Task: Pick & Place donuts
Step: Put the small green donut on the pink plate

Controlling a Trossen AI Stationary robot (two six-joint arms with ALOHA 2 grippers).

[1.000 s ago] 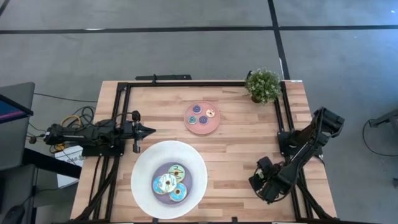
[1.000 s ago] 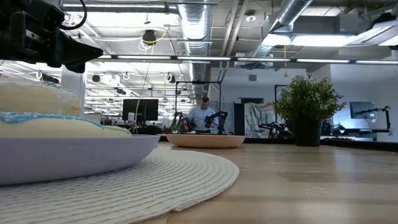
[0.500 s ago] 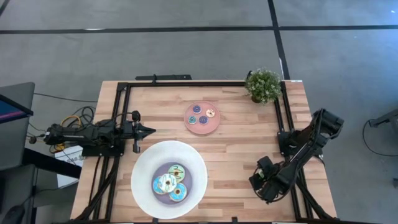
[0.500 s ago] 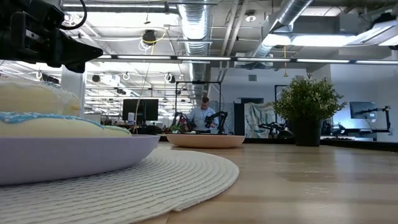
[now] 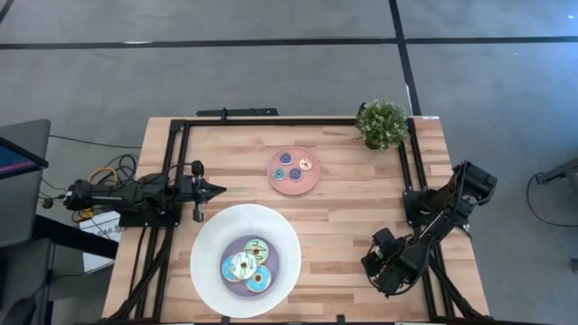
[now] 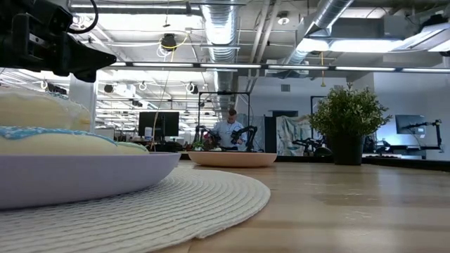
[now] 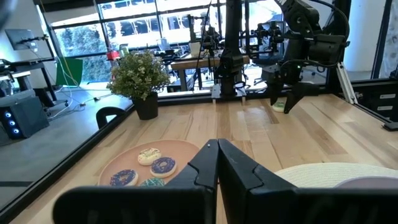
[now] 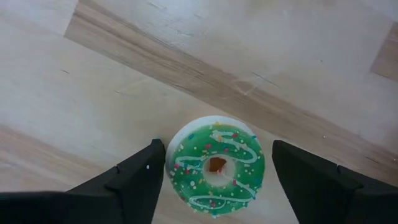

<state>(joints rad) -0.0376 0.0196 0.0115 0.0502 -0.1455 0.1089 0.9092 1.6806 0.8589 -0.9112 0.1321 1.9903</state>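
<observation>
Straddling a green-iced, sprinkled toy donut (image 8: 216,164), the right gripper (image 8: 214,177) hangs just over the pale wooden surface (image 5: 352,208) near its right front corner — fingers spread wide, one on each side of the ring, neither seen touching it. Nothing held yet. Step in hand, as I read it: the pick, at the moment before closing.

Next move calls for a short drop and a squeeze across the ring's width; it lies flat, so the fingertips must get low enough to catch its edge rather than slide over the icing.

Left gripper (image 7: 217,163) waits at the left side of the surface, fingers pressed together, empty.

Around:
- Lavender plate on a big round white placemat, front middle, already carrying four larger iced donuts (image 5: 246,264).
- Small plain pink plate (image 5: 280,185) further back, with several coin-sized donuts (image 5: 293,165).
- Small potted green plant (image 5: 382,124) at the back right corner, well apart.

Open surface lies between the donut and the white placemat — no obstacle that I can see.
</observation>
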